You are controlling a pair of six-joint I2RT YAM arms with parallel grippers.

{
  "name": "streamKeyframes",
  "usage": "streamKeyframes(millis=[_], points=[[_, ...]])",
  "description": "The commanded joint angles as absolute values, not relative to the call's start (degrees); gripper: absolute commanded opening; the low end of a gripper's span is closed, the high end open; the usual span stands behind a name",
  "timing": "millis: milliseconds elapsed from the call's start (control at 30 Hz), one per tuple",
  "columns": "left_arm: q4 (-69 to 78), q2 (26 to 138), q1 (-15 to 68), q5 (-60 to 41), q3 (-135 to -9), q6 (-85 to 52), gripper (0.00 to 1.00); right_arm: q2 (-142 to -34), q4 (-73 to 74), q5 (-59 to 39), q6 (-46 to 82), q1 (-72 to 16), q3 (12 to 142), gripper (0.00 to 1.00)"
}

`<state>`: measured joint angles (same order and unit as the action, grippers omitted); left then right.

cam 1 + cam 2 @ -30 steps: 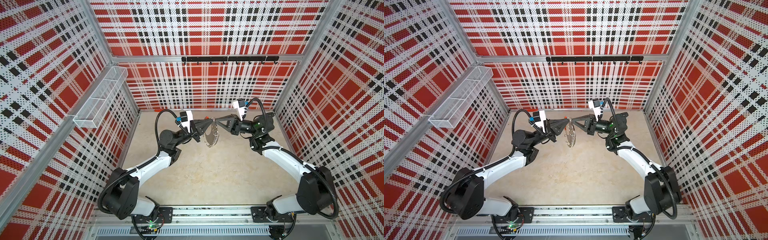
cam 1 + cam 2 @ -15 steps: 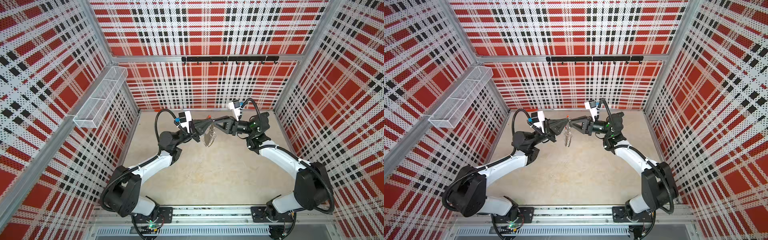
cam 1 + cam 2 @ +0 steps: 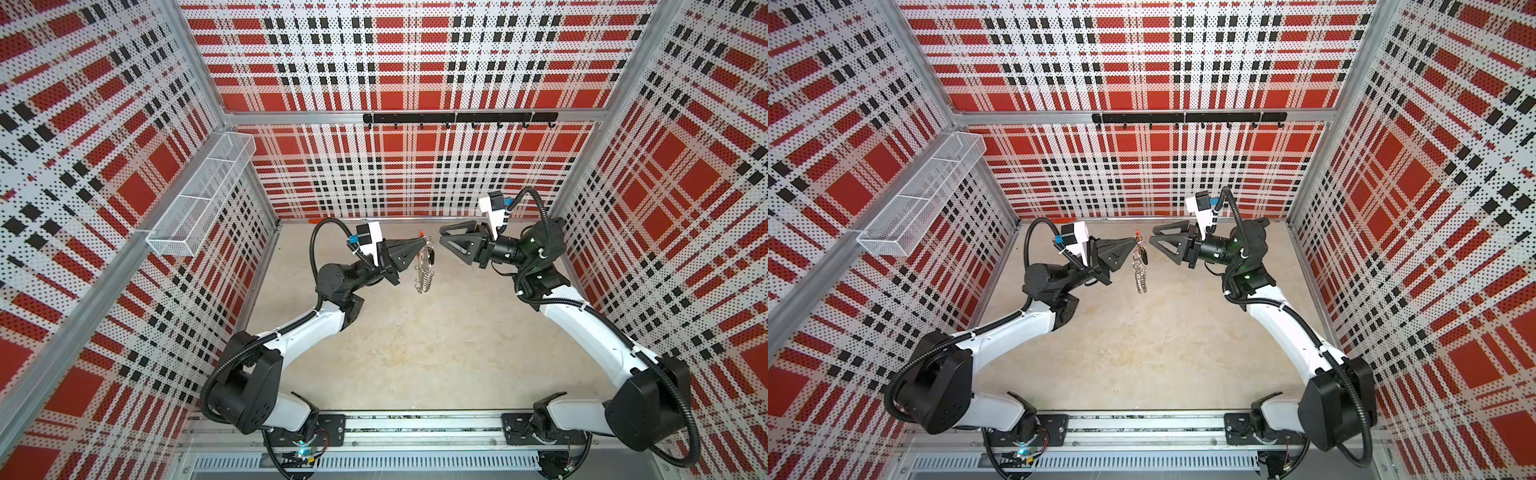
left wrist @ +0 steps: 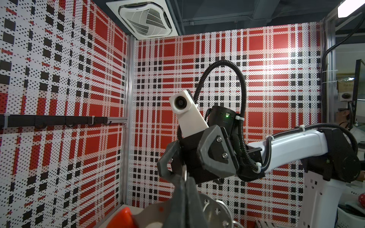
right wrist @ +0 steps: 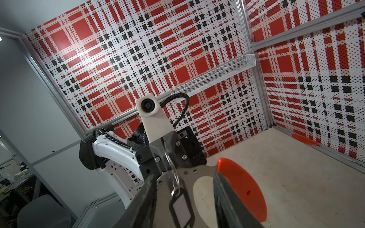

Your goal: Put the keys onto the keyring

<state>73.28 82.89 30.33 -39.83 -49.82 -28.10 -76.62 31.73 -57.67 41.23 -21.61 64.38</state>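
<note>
Arms aloft, right pincer level, agape

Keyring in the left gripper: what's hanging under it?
A black tag with a pale window hangs from a split ring on the keyring, the table beneath. The key itself can't be made out.

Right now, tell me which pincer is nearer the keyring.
Left. The left pincer is shut on the keyring, which hangs from it; the right pincer stands open on the keyring's other side, across a gap, touching nothing.
</note>
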Motion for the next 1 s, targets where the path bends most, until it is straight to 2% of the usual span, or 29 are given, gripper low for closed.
streamKeyframes(millis=[0, 333, 533, 667, 733, 833, 967], points=[[76.6, 83.2, 30.5, -39.3, -50.8, -29.2, 0.0, -78.2, 31.3, -57.4, 39.6, -23.2, 66.5, 0.49], [76.9, 83.9, 30.7, -39.7, -51.6, -30.1, 0.0, -80.1, 32.4, -57.5, 40.2, -24.9, 67.6, 0.36], [77.3, 84.1, 30.6, -39.6, -51.7, -30.8, 0.0, -80.0, 31.8, -57.5, 39.7, -25.1, 67.3, 0.13], [77.8, 84.6, 30.0, -40.6, -52.0, -33.1, 0.0, -79.5, 28.7, -56.8, 37.1, -25.1, 67.8, 0.06], [77.4, 84.6, 29.2, -41.7, -51.9, -33.9, 0.05, -79.2, 22.5, -55.5, 32.4, -25.1, 69.3, 0.03], [73.0, 82.8, 27.3, -42.9, -50.6, -31.9, 0.2, -78.4, 6.5, -49.6, 18.3, -25.2, 73.1, 0.01], [53.8, 78.5, 26.4, -42.1, -51.5, -17.5, 0.27, -78.3, -10.7, -37.6, 2.8, -25.4, 77.5, 0.0]])
